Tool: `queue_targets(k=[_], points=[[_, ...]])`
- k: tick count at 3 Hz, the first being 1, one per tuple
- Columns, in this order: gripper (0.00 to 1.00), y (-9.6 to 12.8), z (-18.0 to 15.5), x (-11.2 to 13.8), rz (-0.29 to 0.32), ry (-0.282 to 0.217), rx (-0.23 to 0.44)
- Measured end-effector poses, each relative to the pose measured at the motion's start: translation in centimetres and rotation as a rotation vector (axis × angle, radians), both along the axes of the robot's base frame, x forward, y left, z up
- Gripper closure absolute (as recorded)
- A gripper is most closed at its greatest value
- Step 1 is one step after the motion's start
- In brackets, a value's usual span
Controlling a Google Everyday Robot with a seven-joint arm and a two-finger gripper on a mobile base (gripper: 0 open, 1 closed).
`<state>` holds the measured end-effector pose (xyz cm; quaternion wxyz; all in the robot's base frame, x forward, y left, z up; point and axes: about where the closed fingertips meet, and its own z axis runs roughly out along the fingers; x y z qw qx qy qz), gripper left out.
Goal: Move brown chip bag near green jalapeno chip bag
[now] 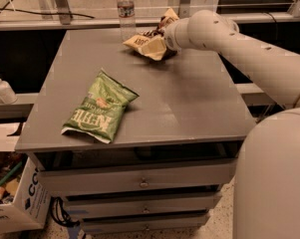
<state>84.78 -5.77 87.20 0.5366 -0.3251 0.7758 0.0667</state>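
The brown chip bag [142, 43] is crumpled at the far middle of the grey table [189, 98], its cream band facing left. My gripper [163, 40] is at the bag's right side and is open; the white arm reaches in from the right and hides part of the bag. The green jalapeno chip bag [98, 108] lies flat at the front left of the table, well apart from the brown bag.
A water bottle [125, 6] stands at the table's far edge, just left of the brown bag. A pump bottle [2, 88] sits on a shelf to the left. A cardboard box [15, 208] stands on the floor at lower left. Drawers [139, 183] are under the tabletop.
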Motion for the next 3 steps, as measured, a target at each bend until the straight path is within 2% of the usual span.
queue_targets(k=[1, 2, 3], points=[[0.00, -0.4, -1.5, -0.1, -0.010, 0.032, -0.009], [0.18, -0.7, -3.2, -0.6, -0.008, 0.052, -0.012], [0.41, -0.7, -3.5, -1.0, 0.004, 0.046, -0.009]])
